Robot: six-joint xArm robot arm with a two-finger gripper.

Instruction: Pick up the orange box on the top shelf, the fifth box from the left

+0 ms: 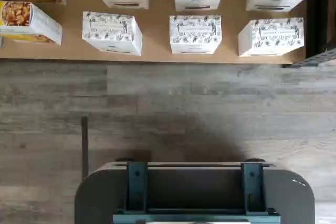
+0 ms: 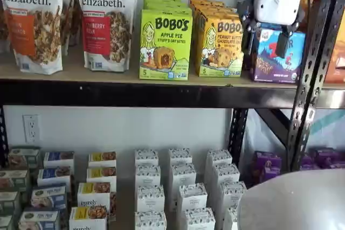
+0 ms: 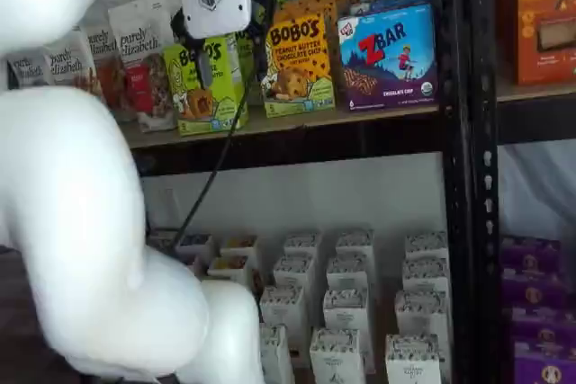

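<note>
The orange box point(image 2: 218, 47) reads "BOBO'S" and stands upright on the top shelf point(image 2: 135, 94), between a lime-green box and a blue-purple box. It shows in both shelf views point(image 3: 300, 60), with more orange boxes lined up behind it. My gripper point(image 2: 265, 39) has a white body and hangs in front of the shelf, just right of the orange box and across the blue-purple box. In a shelf view point(image 3: 229, 60) it overlaps the lime-green box. A gap shows between its black fingers and nothing is in them. The wrist view does not show the orange box.
A lime-green Bobo's box point(image 2: 164, 44) stands left of the orange box and a ZBar box point(image 2: 277, 57) right of it. Granola bags point(image 2: 32, 20) fill the shelf's left. A black upright point(image 2: 312, 68) stands at the right. White boxes point(image 1: 195, 34) fill the lower shelf. My white arm point(image 3: 81, 222) blocks the left.
</note>
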